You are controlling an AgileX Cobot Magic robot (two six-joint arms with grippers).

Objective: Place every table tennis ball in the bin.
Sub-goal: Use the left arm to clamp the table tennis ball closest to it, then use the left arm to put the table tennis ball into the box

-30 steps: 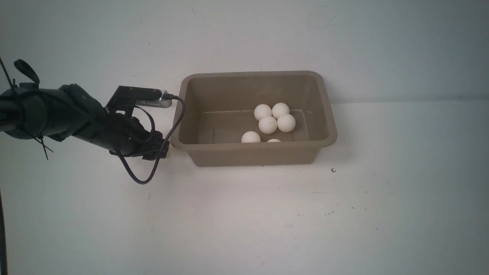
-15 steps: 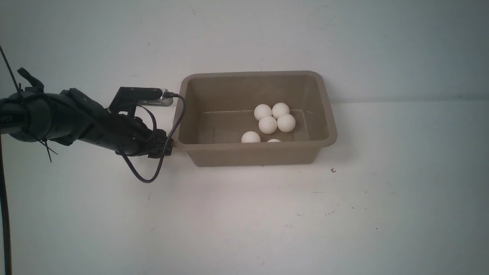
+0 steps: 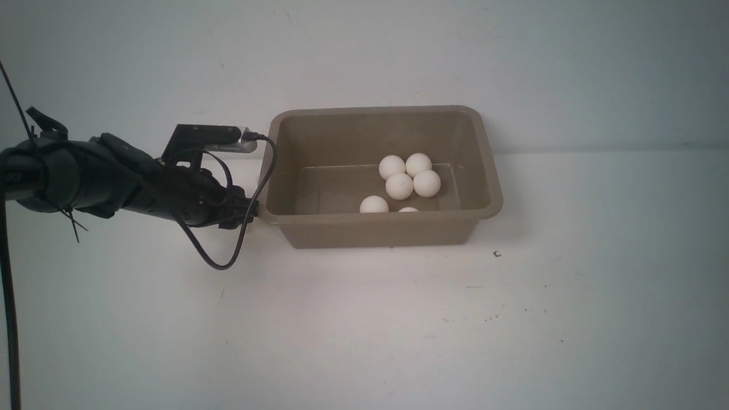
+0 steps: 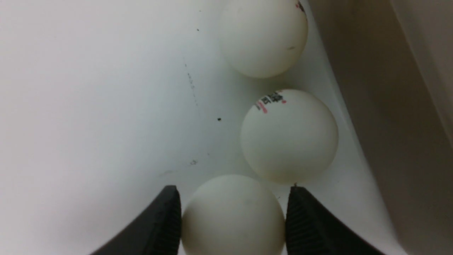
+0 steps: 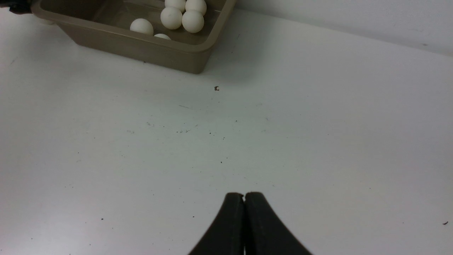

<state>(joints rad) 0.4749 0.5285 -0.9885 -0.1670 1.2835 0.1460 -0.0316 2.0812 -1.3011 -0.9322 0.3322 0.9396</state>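
The taupe bin (image 3: 381,219) stands at the middle back of the table with several table tennis balls (image 3: 399,186) in it. My left gripper (image 3: 246,212) is low at the bin's left front corner. In the left wrist view its fingers press both sides of a plain table tennis ball (image 4: 233,216) lying on the table, so the left gripper (image 4: 233,191) is shut on it. Just beyond lie a printed ball (image 4: 288,136) and another ball (image 4: 263,35), both against the bin wall (image 4: 389,124). My right gripper (image 5: 244,194) is shut and empty over the table.
A black cable (image 3: 228,256) loops down from the left wrist camera mount (image 3: 208,136). A small dark speck (image 3: 496,254) lies to the right in front of the bin. The white wall rises behind the bin.
My left arm has barely moved, its gripper still at the bin's left front corner. The balls inside the bin have not moved.
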